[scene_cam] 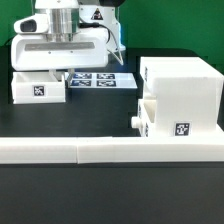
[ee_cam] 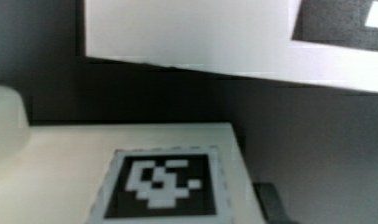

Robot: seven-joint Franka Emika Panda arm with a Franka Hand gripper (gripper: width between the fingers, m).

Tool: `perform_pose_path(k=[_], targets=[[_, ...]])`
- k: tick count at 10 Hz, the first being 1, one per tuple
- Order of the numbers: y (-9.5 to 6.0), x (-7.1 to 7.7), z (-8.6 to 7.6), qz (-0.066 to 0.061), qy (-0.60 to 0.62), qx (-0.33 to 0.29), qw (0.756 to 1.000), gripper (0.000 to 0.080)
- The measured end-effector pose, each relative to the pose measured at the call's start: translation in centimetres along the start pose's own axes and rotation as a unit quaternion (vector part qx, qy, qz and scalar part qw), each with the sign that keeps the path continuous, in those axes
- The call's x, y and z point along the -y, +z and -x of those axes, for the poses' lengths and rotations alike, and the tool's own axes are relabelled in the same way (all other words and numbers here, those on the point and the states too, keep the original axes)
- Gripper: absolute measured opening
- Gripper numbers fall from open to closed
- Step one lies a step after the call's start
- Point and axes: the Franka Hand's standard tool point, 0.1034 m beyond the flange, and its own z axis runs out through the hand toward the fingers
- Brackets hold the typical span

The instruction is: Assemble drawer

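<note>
A small white drawer box with a black tag lies at the exterior view's left. My gripper is down at its far right corner; its fingers are closed on the box. The wrist view shows this box's tagged top close below, with a dark shape beside its edge. The large white drawer housing stands at the exterior view's right. A smaller white drawer box with a round knob sits against its front left.
The marker board lies between the left box and the housing; its white edge shows in the wrist view. A long low white wall runs across the table's front.
</note>
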Motion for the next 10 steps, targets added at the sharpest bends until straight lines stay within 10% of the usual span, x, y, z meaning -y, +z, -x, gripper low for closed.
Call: perform_pose_path(k=[4,10], targets=[[-0.5,0.8,-0.8,-0.007,-0.013,0.005,1.0,0.0041],[-2.4,3.3,-7.2,-0.028,-0.066,0.008,0.997,0.0042]])
